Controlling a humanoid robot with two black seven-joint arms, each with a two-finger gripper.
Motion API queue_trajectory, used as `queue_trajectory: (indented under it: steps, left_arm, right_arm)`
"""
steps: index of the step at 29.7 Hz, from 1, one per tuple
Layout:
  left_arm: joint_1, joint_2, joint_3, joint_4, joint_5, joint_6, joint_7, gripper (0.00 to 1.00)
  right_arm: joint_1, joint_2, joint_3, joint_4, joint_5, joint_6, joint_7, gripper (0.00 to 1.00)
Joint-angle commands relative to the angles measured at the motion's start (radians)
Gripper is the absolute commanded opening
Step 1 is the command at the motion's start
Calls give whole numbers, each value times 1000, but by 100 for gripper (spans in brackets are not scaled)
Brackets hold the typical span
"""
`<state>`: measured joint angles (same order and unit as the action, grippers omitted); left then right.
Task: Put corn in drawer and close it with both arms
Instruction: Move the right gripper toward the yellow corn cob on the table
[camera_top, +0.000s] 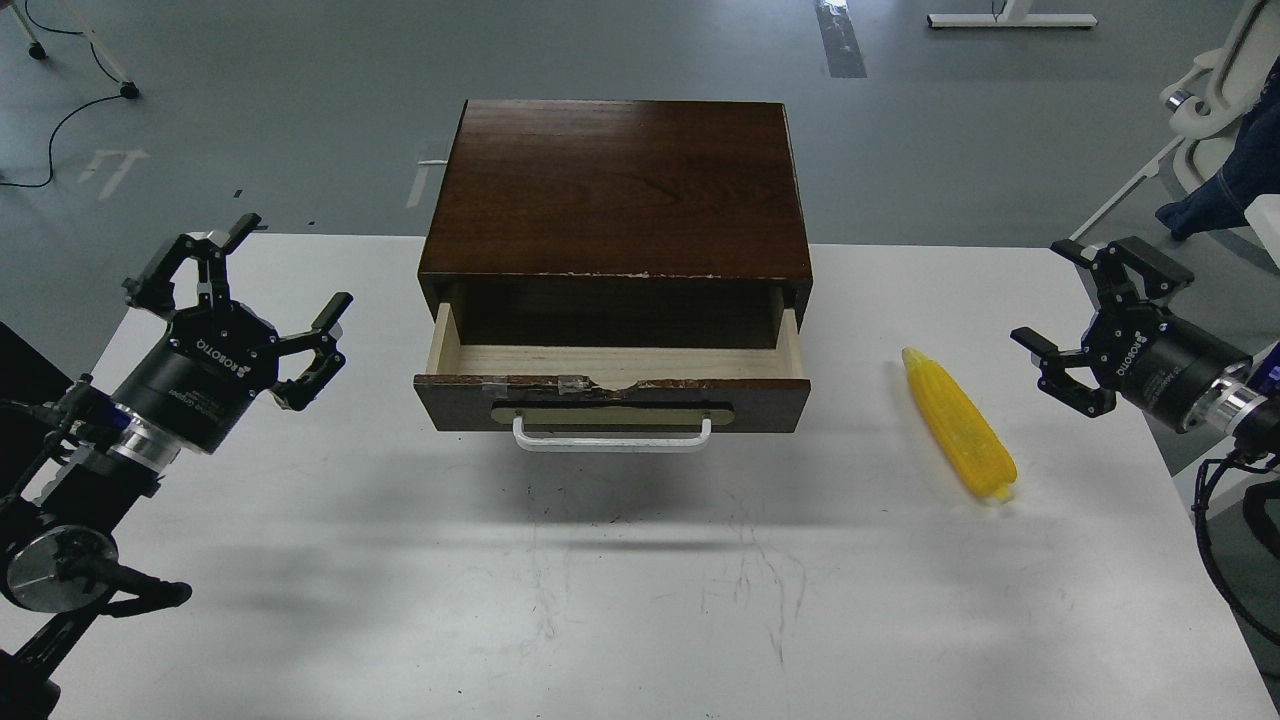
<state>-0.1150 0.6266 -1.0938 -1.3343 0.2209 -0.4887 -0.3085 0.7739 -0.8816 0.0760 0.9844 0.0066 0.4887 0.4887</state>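
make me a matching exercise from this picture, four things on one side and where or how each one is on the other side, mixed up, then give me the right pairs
Things
1. corn
2. drawer
3. left gripper
4. right gripper

Places and states
A. pulled out partway, nothing visible inside
B. open, above the table's right edge, beyond the corn
C. lying flat on the white table, right of the drawer
D. open, near the table's left edge, holding nothing

Pairs: 1-C, 2-A, 3-D, 4-B
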Motion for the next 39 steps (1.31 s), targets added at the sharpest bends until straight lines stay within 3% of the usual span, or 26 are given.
queue_trajectory:
  steps: [1,12,18,25,39]
  left_arm:
    - [-2,2,-3,0,0,0,0,99]
    - [0,4,-5,-6,0,0,0,99]
    - [0,5,-6,-8,0,0,0,99]
    - [-2,5,-5,-9,0,0,2,99]
    - [0,18,-5,-19,0,0,2,99]
  right_arm:
    - [7,0,4,-7,-2,0,0,100]
    - [53,-8,1,0,-25,0,0,100]
    - [111,-75,5,40,-135,0,0,100]
    - [192,-183,4,134,-550,0,0,100]
    - [215,-145,-39,85,-1206,-32,0,100]
